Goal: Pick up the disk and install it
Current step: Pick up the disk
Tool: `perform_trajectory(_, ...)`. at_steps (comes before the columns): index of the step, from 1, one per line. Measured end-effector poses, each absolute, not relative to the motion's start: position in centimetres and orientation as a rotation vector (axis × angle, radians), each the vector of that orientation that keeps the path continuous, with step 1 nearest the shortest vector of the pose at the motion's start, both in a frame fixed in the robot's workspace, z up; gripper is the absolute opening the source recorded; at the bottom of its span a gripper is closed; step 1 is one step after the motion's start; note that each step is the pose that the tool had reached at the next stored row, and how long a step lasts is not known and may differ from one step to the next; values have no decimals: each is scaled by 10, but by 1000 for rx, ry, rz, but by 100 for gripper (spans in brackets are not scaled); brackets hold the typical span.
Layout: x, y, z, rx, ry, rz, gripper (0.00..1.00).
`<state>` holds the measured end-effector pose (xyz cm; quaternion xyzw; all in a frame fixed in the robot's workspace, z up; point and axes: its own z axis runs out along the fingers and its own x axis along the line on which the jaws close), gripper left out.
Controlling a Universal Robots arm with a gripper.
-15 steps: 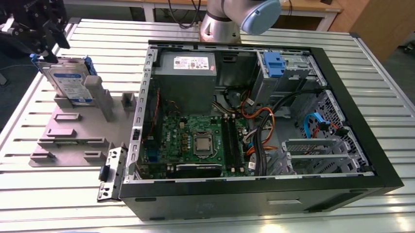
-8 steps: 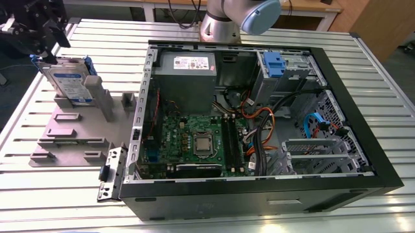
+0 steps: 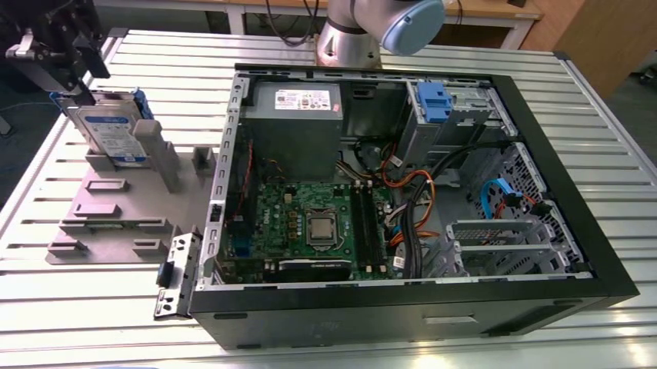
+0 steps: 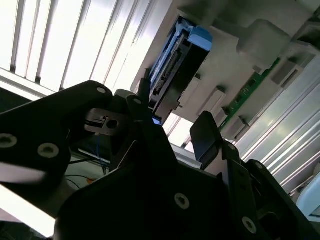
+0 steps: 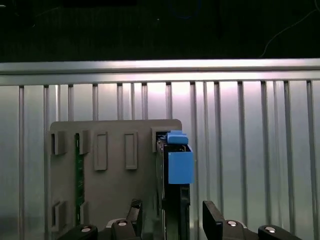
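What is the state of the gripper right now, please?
Gripper: open, straddling the upright disk that stands in the grey holder; not closed on it.

- The disk (image 3: 115, 142) carries a white-and-blue label (image 3: 103, 127) in the exterior view; its print cannot be made out.
- The power supply (image 3: 292, 131) bears a white sticker (image 3: 305, 98); its lettering cannot be read either.
- No other writing can be read.
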<state>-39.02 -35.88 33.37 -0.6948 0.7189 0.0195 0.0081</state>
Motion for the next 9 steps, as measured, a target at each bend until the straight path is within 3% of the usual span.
perform_trajectory(9,-392,-359,320,-2274,2146,62,59)
